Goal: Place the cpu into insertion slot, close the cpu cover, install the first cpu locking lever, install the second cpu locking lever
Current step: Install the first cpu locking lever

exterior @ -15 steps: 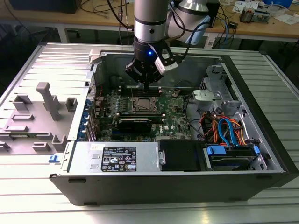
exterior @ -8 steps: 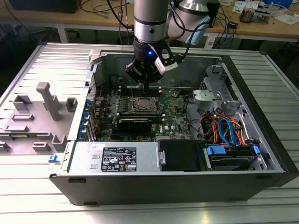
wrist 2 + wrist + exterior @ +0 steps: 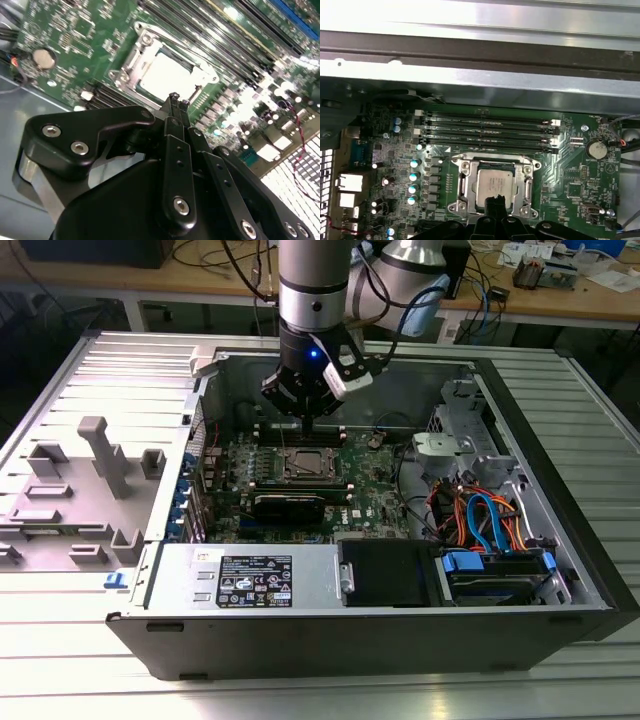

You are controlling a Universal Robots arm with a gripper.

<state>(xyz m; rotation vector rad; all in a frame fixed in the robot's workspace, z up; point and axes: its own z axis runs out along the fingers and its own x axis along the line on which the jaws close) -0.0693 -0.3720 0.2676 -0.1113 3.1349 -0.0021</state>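
Gripper (image 3: pixel 178 98) jaws pressed together, tips touching, nothing held. In the exterior view it hangs over the green motherboard (image 3: pixel 375 475) inside the open computer case (image 3: pixel 560 490), tips just at 12 o'clock of the socket area and close above it; contact cannot be told. Chip (image 3: pixel 495 186), silver top up, sits flat in the socket (image 3: pixel 492 165). Cover plate (image 3: pixel 526 184) lies down flat around the chip, its window framing it. Whether the locking levers are latched cannot be told. In both wrist views the fingertips point at the chip's near edge. Black memory slots (image 3: pixel 485 132) run beside the socket, a coin battery (image 3: pixel 595 148) sits off past the slot ends. In the exterior view: power supply (image 3: pixel 250 575) at 6 o'clock of the board, orange and blue cables (image 3: pixel 480 520) at 3 o'clock, grey plastic panel (image 3: pixel 80 490) at 9 o'clock outside the case.
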